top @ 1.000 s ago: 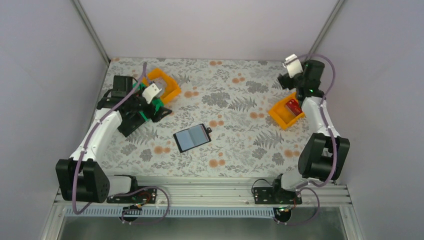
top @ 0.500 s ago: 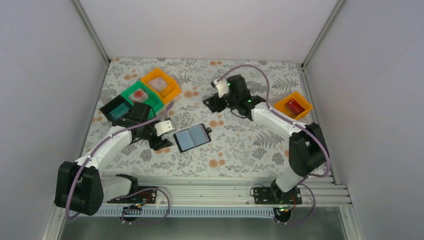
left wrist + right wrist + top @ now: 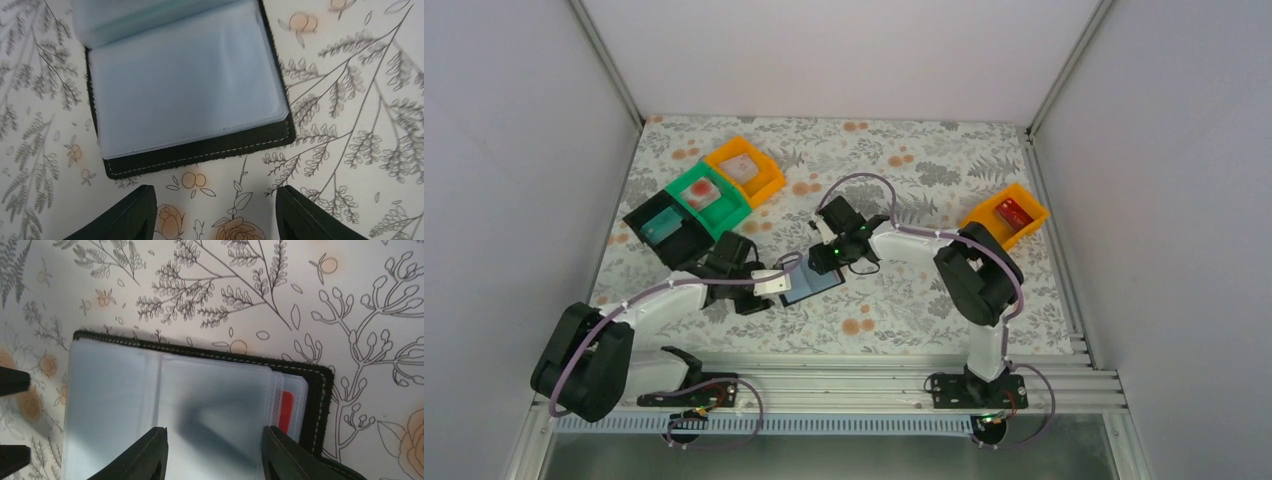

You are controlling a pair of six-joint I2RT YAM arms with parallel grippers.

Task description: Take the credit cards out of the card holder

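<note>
card holder (image 3: pixel 809 284) | unmoved | left fingers (image 3: pixel 131 214) now at it, apart | right fingers (image 3: pixel 147 455) now over it, apart

card holder (image 3: pixel 190 90) open, red card (image 3: pixel 286 412) inside

Bright even light, soft shadows, slight blur

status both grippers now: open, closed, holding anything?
Left gripper: open, empty, just short of the black folding card holder.
Right gripper: open, empty, fingers apart over the same holder.
</note>
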